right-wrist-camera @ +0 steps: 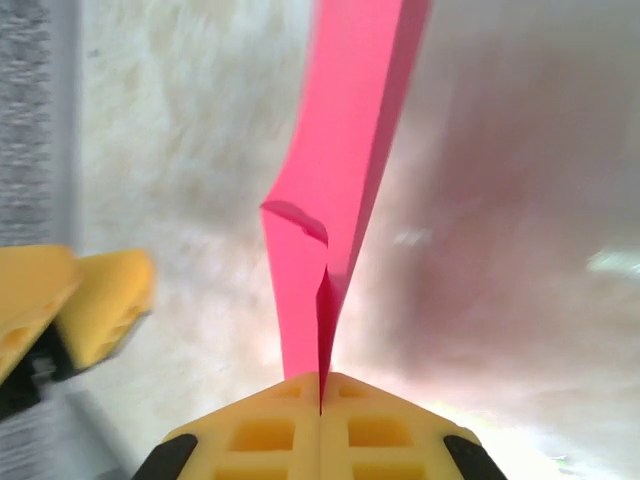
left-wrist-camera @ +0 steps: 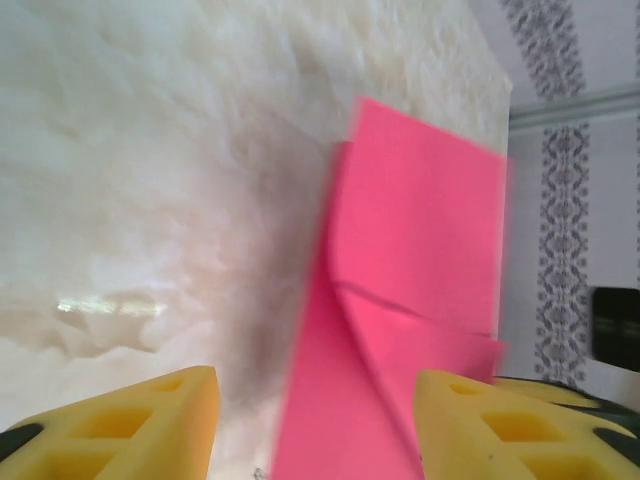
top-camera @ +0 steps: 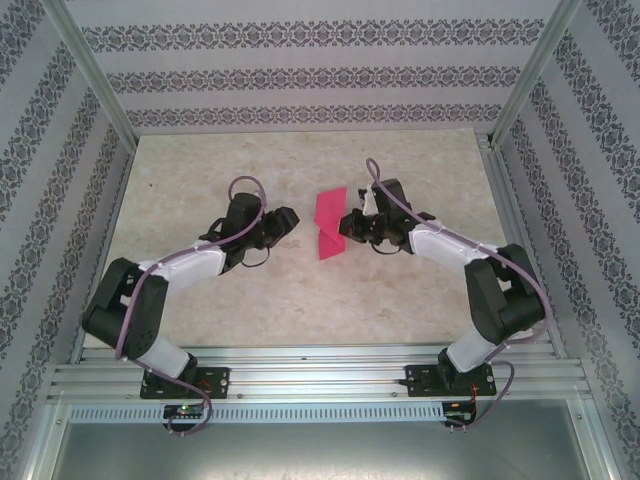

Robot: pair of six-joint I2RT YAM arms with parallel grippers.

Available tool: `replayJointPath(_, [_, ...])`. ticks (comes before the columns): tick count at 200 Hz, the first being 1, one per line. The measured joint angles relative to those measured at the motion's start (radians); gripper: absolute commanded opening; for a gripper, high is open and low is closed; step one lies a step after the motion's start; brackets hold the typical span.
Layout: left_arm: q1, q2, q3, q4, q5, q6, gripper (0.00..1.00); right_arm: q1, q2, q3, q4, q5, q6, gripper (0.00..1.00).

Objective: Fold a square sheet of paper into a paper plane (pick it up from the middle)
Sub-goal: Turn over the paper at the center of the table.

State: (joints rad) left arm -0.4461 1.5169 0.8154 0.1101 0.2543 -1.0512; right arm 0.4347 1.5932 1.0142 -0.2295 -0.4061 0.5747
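Showing a pale marbled tabletop [top-camera: 300,290] with a creased pink sheet of paper [top-camera: 330,222] upright at its centre, between the two arms. Right claw [right-wrist-camera: 320,385]: pads pressed together, clamped on the sheet's near edge. Left claw [left-wrist-camera: 313,400]: fingers apart, close beside the sheet.

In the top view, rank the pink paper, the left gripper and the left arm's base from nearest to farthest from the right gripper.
1. pink paper, pinched by the right gripper.
2. left gripper, just beyond the paper's left side.
3. left arm's base, bottom left, near edge.
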Motion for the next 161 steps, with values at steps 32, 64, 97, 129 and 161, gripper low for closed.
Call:
replayJointPath(32, [0.064, -0.109, 0.021, -0.157, -0.103, 0.039, 0.59, 0.100, -0.042, 0.238, -0.358, 0.369, -0.280, 0.02])
replayJointPath(64, [0.141, -0.158, 0.019, -0.242, -0.148, 0.053, 0.59, 0.199, 0.047, 0.309, -0.603, 0.692, -0.435, 0.01])
replayJointPath(97, [0.186, -0.167, -0.018, -0.276, -0.155, 0.053, 0.59, 0.296, 0.204, 0.344, -0.746, 0.876, -0.518, 0.01])
replayJointPath(129, [0.219, -0.182, -0.053, -0.303, -0.155, 0.053, 0.59, 0.398, 0.328, 0.406, -0.812, 0.938, -0.533, 0.07])
replayJointPath(161, [0.228, -0.188, -0.056, -0.307, -0.148, 0.053, 0.59, 0.480, 0.394, 0.465, -0.834, 0.943, -0.499, 0.35])
